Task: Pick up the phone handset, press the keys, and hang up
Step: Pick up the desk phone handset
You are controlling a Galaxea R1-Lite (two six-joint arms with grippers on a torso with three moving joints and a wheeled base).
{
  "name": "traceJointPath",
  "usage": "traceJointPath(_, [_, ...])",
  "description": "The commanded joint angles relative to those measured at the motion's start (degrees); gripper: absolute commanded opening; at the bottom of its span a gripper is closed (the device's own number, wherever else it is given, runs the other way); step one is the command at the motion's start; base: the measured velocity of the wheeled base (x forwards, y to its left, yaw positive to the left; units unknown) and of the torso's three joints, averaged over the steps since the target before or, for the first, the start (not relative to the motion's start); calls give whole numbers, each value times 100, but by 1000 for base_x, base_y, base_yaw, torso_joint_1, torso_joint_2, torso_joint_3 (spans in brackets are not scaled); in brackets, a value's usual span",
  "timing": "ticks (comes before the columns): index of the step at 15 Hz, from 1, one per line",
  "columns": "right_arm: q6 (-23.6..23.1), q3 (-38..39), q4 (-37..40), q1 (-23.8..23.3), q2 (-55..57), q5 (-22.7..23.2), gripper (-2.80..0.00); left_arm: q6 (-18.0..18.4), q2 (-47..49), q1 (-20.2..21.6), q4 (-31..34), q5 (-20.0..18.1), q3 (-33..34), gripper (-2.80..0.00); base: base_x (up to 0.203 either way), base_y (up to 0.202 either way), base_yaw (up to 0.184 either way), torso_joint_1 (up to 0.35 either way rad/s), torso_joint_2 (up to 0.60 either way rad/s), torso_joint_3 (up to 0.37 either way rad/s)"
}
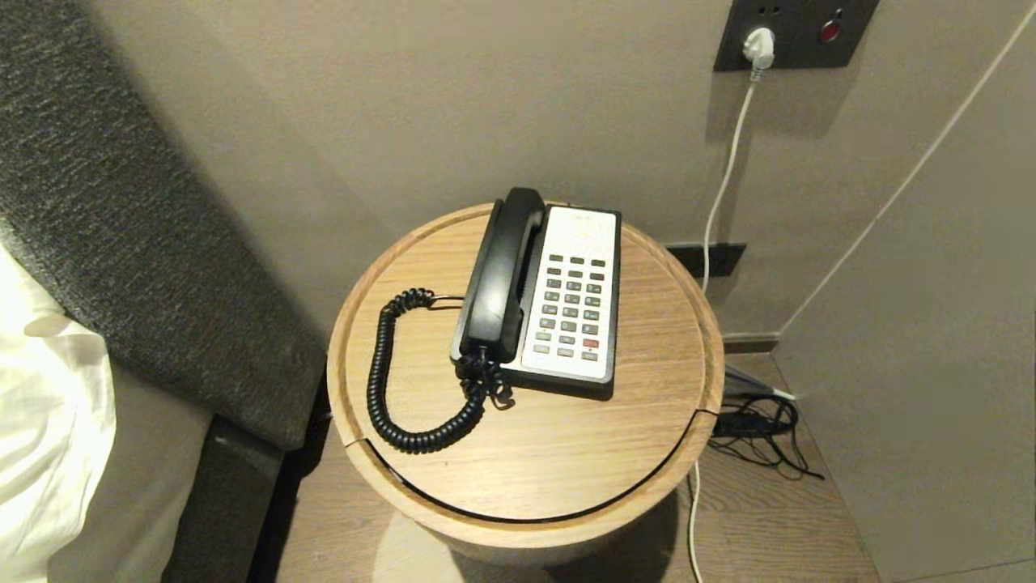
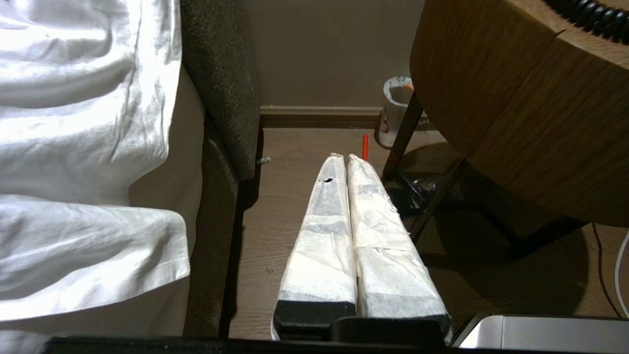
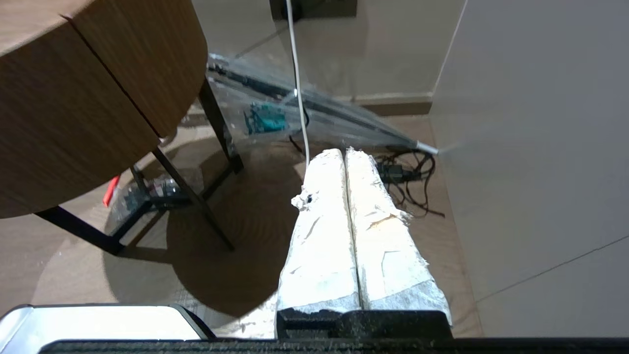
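Observation:
The glossy black phone handset (image 1: 502, 275) lies in its cradle on the left side of the black-and-white phone base (image 1: 576, 295), on a round wooden table (image 1: 566, 453). Grey keys (image 1: 573, 304) cover the white face of the base. A black coiled cord (image 1: 388, 380) loops from the handset's near end over the tabletop. Neither arm shows in the head view. My left gripper (image 2: 343, 157) hangs shut and empty below the table's left side, over the floor. My right gripper (image 3: 344, 151) hangs shut and empty below the table's right side.
A bed with white sheets (image 1: 40, 405) and a dark grey headboard (image 1: 121, 227) stands left of the table. A wall (image 1: 486, 97) rises close behind it, with a socket plate and white plug (image 1: 759, 44). Black cables (image 1: 757, 425) lie on the floor at the right. A paper cup (image 2: 395, 108) stands under the table.

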Motion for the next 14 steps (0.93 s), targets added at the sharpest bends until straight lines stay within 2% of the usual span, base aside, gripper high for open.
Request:
traceJointPath(1, [-5,1,-4,0,6,2,-280,75,-1,0,11,-7,9,-280,0,0,0,3,7,-95])
traceJointPath(13, [-5,1,-4,0,6,2,-280,-7,-1,0,11,-9,9,-280,0,0,0,0,0,-6])
traceJointPath(14, [-5,1,-7,0,6,2,-280,110,-1,0,10,-6,-3,-280,0,0,0,0,0,0])
